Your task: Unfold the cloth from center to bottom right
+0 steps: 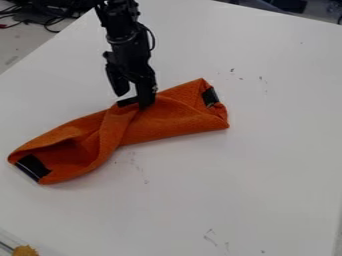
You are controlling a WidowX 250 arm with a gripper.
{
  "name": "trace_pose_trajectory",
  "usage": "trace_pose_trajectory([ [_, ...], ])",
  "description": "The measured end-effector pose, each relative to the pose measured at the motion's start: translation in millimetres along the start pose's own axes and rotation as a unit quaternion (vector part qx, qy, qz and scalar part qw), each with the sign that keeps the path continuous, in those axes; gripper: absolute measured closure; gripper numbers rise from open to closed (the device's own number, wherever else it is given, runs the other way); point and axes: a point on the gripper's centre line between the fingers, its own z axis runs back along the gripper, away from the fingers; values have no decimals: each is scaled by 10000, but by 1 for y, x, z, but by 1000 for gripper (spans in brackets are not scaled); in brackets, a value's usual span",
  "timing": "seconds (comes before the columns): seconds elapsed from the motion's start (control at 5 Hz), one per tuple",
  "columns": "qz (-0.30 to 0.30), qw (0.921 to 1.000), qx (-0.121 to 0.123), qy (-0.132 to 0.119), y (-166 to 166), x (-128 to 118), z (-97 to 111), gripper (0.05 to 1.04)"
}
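Observation:
The black gripper [133,100] hangs down over the upper edge of the orange cloth [167,117], near the cloth's middle. Its fingers stand apart, the right one reaching down onto the cloth and the left one just above its edge. The cloth lies folded and twisted in a long strip from lower left to upper right, with a diagonal fold crossing its middle. Black patches mark its left end and its right end, and a small dark piece shows at the upper edge beside the gripper. What lies under the folds is hidden.
The white table [254,185] extends around the cloth and carries a few faint dark marks. At the bottom left corner is a yellowish-brown object [25,250] beside a clear edge. Dark cables [50,15] lie beyond the table at the upper left.

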Motion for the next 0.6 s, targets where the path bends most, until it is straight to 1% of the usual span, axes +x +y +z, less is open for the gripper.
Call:
trace_pose_trajectory([
  [0.2,-68,10000,-11,30,4,5,-2,83],
  [0.4,-10,10000,-74,58,10,3,-9,83],
  [0.6,64,9999,-144,-34,12,3,-15,128],
])
